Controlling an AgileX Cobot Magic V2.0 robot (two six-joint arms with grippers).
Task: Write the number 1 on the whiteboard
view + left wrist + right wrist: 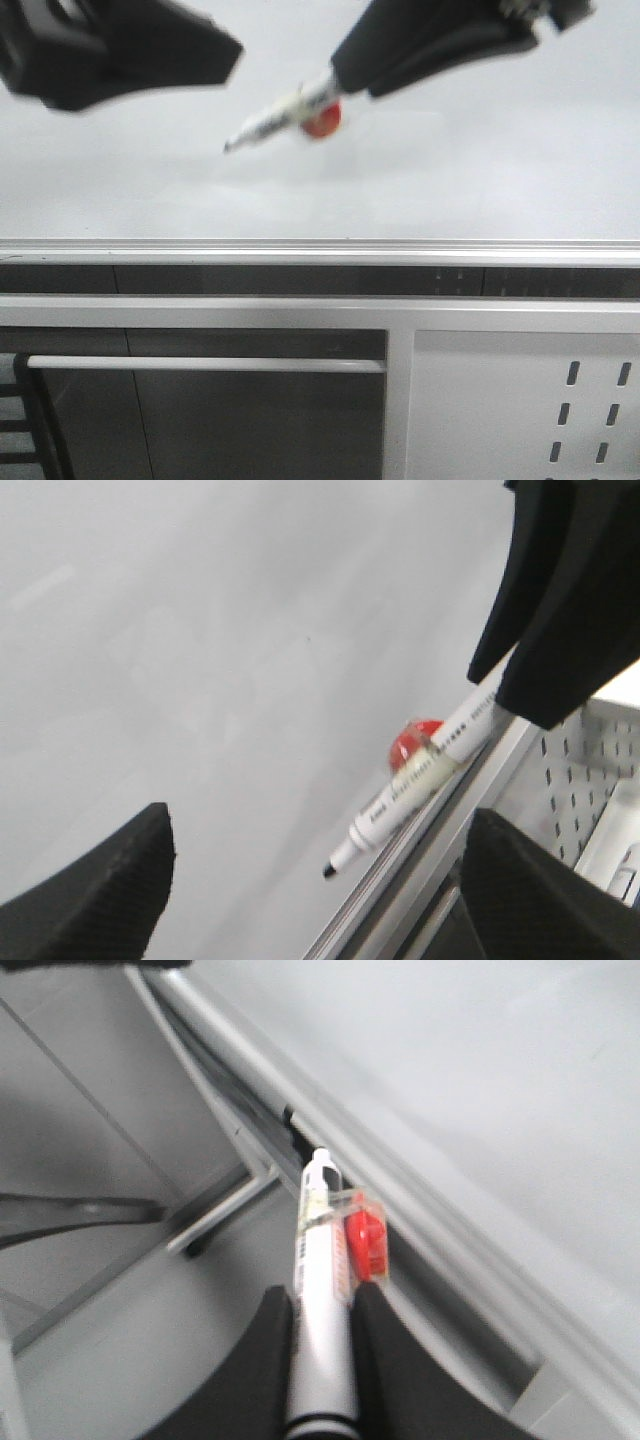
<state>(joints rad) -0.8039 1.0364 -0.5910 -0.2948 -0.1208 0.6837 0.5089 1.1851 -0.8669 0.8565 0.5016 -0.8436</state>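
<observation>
The whiteboard (pixel 450 170) fills the upper half of the front view, pale and glossy. The number 1 is not in view on it. My right gripper (pixel 340 78) comes in from the upper right, shut on a white marker pen (pixel 285 112) with a red piece (pixel 323 122) fixed to its side. The pen's dark tip points down-left at the board; contact cannot be told. The right wrist view shows both fingers pressed on the pen's barrel (pixel 320 1250). My left gripper (pixel 320 880) hovers at the upper left of the board, open and holding nothing, with the pen (pixel 425 775) beyond it.
A silver rail (pixel 320 250) runs along the board's lower edge. Below it are a white frame with a horizontal bar (pixel 200 364) and a white perforated metal panel (pixel 590 410) at the lower right.
</observation>
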